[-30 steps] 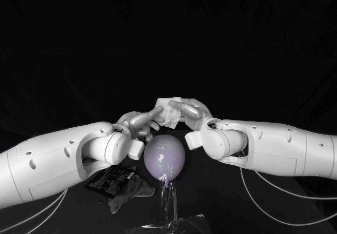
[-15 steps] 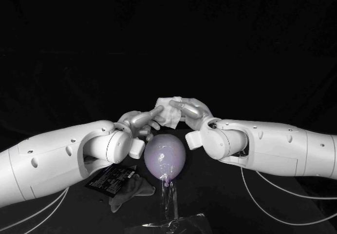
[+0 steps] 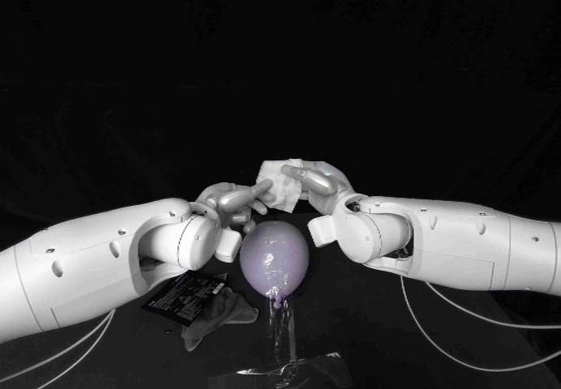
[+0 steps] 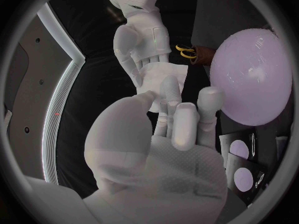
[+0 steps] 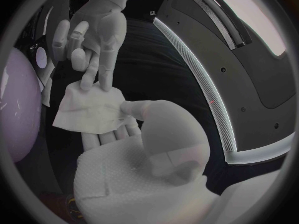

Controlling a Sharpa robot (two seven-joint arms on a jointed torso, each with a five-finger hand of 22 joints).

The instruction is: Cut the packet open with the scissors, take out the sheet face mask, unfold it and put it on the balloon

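I am seeing the balloon (image 3: 275, 258) glowing pale lilac with glossy white glints at the centre of the frame. Just above it the sheet face mask (image 3: 280, 178) is showing plain white between the silver left hand (image 3: 234, 201) and the silver right hand (image 3: 318, 185), on the white left arm (image 3: 94, 259) and white right arm (image 3: 468, 243). At lower left the packet (image 3: 184, 298) is showing black with fine white print on the black table (image 3: 374, 340), and through the left wrist camera I am picking out yellow handle loops on the scissors (image 4: 185, 52).
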